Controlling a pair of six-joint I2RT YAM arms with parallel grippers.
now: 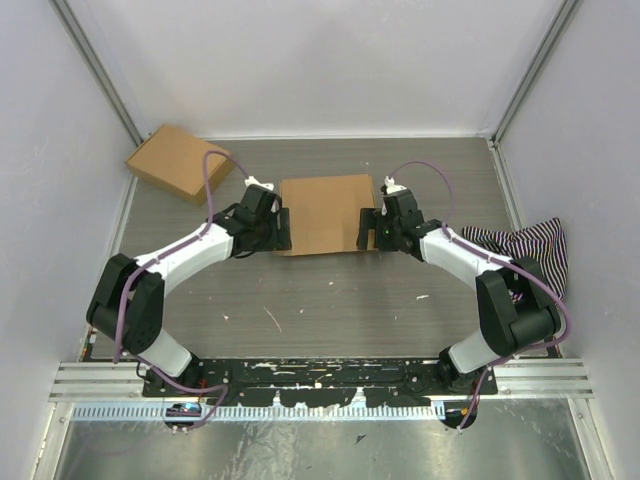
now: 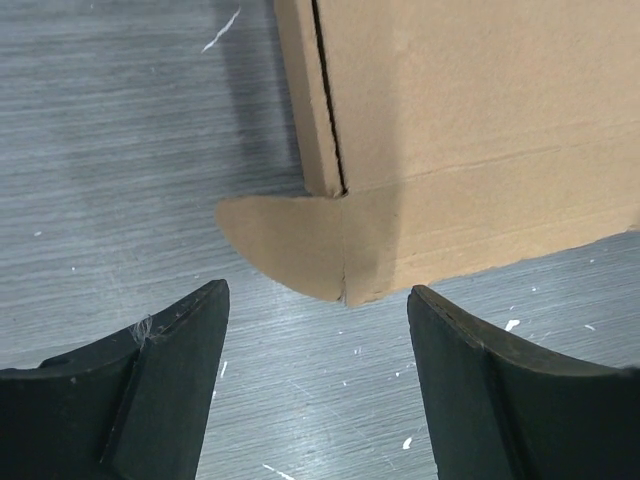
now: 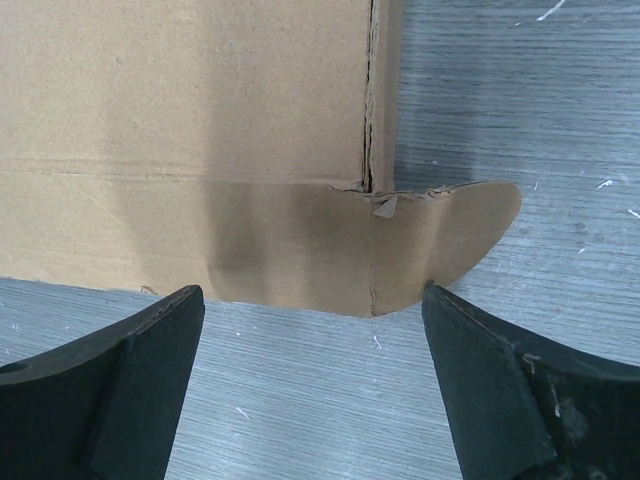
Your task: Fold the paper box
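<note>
The paper box (image 1: 325, 213) lies flat and closed in the middle of the table, plain brown cardboard. My left gripper (image 1: 283, 228) is open at its near left corner. In the left wrist view the box (image 2: 480, 110) fills the upper right, and a rounded tab (image 2: 285, 245) sticks out flat on the table just ahead of the open gripper (image 2: 318, 300). My right gripper (image 1: 365, 228) is open at the near right corner. In the right wrist view the box (image 3: 190, 120) shows a rounded tab (image 3: 460, 235), with the open gripper (image 3: 312, 300) just short of the box edge and its right fingertip at the tab's edge.
A second, compact brown cardboard box (image 1: 178, 162) sits at the back left corner. A striped cloth (image 1: 530, 245) lies at the right edge by the right arm. White walls enclose the table on three sides.
</note>
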